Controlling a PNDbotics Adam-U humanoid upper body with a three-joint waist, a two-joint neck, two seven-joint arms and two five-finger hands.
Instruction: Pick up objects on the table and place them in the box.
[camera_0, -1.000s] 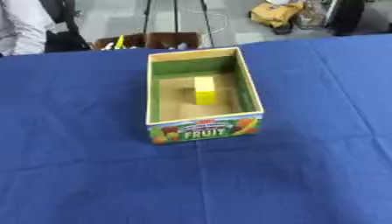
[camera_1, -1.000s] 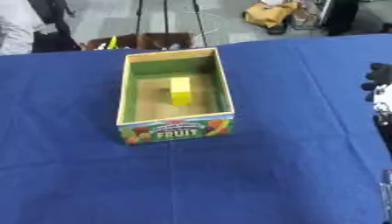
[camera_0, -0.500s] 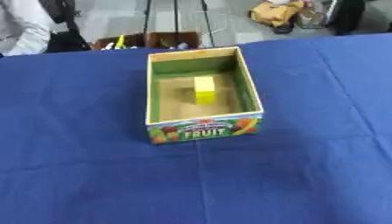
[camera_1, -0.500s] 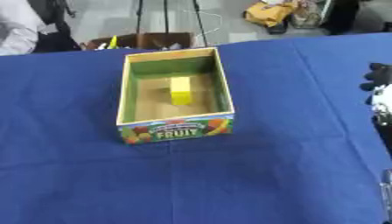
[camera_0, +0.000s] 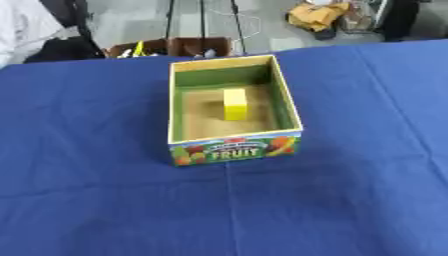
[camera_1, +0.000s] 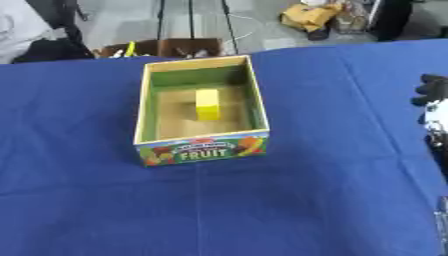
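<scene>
Blue cloth covers the whole table (camera_0: 96, 200), and you can see a lot of it. Right in the middle sits the box (camera_0: 290, 115), with green walls inside and fruit pictures on the front. It stands straight, with its open top facing up at you.

Look inside the box. A yellow block (camera_0: 234, 104) is already on the brown floor of it, near the middle, a bit toward the back wall. So that part of your job looks done.

You cannot see anything else on the cloth to pick up. If nothing is hiding outside the views, your job may be almost finished.

Your right hand (camera_1: 431, 95) only peeks in at the right side of the right eye view, well apart from the box. Just a dark bit of it shows, so you cannot tell if its fingers are spread or curled. It does not seem to hold anything you can see. Your left hand does not show at all.

You have lots of room to the left, right and front of the box. The far table edge is just behind it, so take care there. Past that edge, things sit on the floor.
</scene>
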